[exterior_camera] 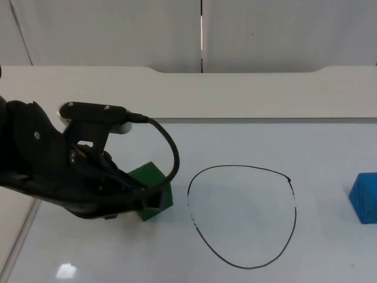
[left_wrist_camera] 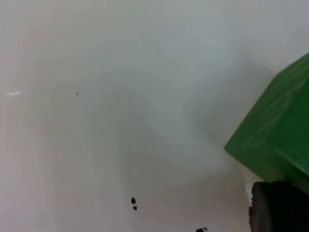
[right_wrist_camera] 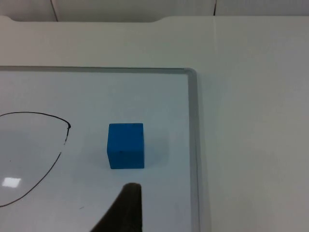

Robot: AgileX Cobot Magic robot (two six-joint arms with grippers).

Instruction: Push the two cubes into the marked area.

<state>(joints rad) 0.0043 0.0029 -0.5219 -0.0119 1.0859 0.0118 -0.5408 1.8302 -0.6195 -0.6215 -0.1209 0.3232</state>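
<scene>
Left tool, grip state unclear, touches green cube just beside the marked outline.

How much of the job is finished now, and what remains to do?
Nothing is finished: both cubes lie outside the marked area. In hand: the left gripper is against the green cube, which sits just left of the outline. Left: the blue cube sits untouched well to the right of the outline, with the right gripper in front of it.

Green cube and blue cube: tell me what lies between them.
In the top view, the drawn black outline of the marked area lies between the green cube and the blue cube, on the bare white table. Both cubes sit outside it.
</scene>
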